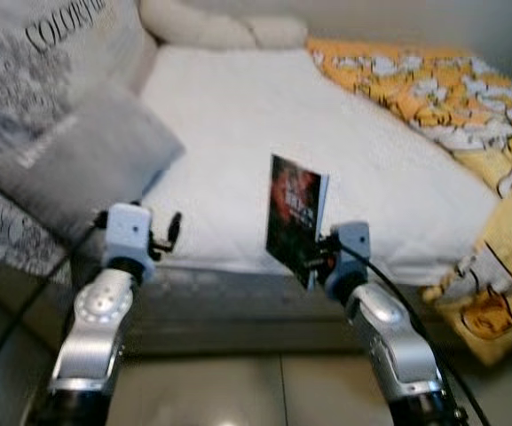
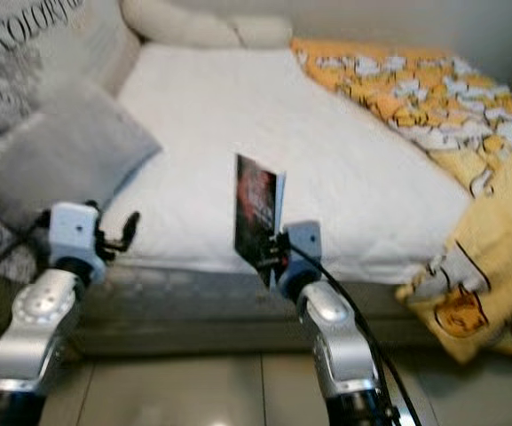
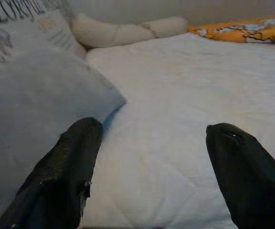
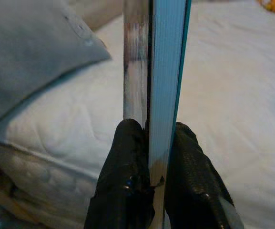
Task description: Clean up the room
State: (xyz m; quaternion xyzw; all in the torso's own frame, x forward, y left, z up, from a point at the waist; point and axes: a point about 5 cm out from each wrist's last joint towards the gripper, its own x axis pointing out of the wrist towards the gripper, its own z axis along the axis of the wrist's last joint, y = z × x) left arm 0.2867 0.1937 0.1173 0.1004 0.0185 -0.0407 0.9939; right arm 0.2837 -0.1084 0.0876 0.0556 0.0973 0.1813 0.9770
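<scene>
Right gripper (image 4: pixel 149 183) pinching an upright book (image 1: pixel 295 213) at its lower edge, before the bed (image 1: pixel 264 133).
Book's long axis stands vertical, at twelve o'clock from that gripper; left gripper (image 3: pixel 151 176), fingers spread and empty, hovers at nine o'clock beside the grey pillow (image 1: pixel 74 160).

Your right gripper (image 4: pixel 149 157) raised in front, fingers clamped on a thin upright book (image 1: pixel 295 213), your left gripper (image 3: pixel 151 157) level beside it, fingers spread apart
</scene>
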